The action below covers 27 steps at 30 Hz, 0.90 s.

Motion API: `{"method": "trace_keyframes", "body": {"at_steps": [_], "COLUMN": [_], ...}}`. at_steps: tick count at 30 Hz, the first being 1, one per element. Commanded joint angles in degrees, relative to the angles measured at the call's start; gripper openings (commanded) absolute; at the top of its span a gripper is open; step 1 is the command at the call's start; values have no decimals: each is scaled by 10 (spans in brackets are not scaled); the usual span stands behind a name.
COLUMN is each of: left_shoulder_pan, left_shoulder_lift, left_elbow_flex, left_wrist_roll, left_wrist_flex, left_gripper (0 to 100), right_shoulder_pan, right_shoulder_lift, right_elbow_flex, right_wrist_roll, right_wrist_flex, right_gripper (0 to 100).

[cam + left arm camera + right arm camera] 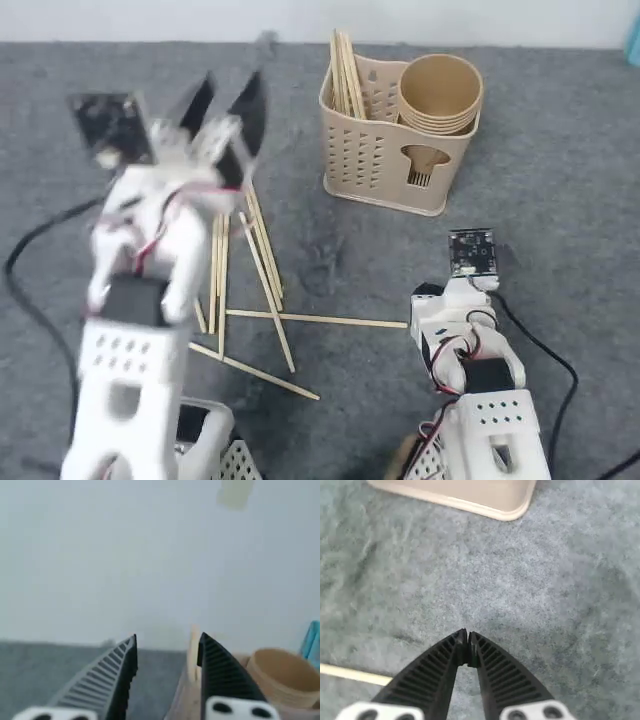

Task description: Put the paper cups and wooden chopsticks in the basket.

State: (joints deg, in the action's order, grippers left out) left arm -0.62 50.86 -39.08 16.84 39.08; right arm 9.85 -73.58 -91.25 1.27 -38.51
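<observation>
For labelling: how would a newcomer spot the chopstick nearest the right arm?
Find the beige basket; before it, loose chopsticks lie on the grey mat. Pick the chopstick lying crosswise, one end near the right arm; the rest bunch by the left arm.

The basket point(385, 160) is light tan, with rows of little holes all over its sides. The paper cups point(440, 95) are a warmer brown. The wooden chopsticks point(265, 270) are pale yellow, like plain wood. The table cover point(560, 180) is grey and fuzzy, with lighter and darker flecks. The left arm point(130, 350) and the right arm point(500, 410) are white. The left gripper point(168, 645) is black with a pattern of thin ridges, and the right gripper point(467, 640) is black with the same ridges. Red wires point(450, 375) run along the right arm. The wall point(100, 555) is plain white. A blue thing point(634, 40) shows at the far edge.
</observation>
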Motion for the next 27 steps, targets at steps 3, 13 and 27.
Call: {"method": "trace_keyframes", "body": {"at_steps": [3,13,27], "left_shoulder_pan": [105,317,371], "left_shoulder_lift": [114,234,192], "left_elbow_flex": [-137,-439,-442], "left_wrist_roll": [1,-3,0], "left_wrist_flex": [91,-32,-16], "left_gripper": [191,191,191], "right_shoulder_pan": [-15,25,274], "right_shoulder_lift": [-12,-12,152], "right_elbow_flex": [19,117,326], "right_wrist_roll": [-76,-62,-53], "right_wrist_flex": [-34,-171,-116], "right_gripper": [9,9,13]}}
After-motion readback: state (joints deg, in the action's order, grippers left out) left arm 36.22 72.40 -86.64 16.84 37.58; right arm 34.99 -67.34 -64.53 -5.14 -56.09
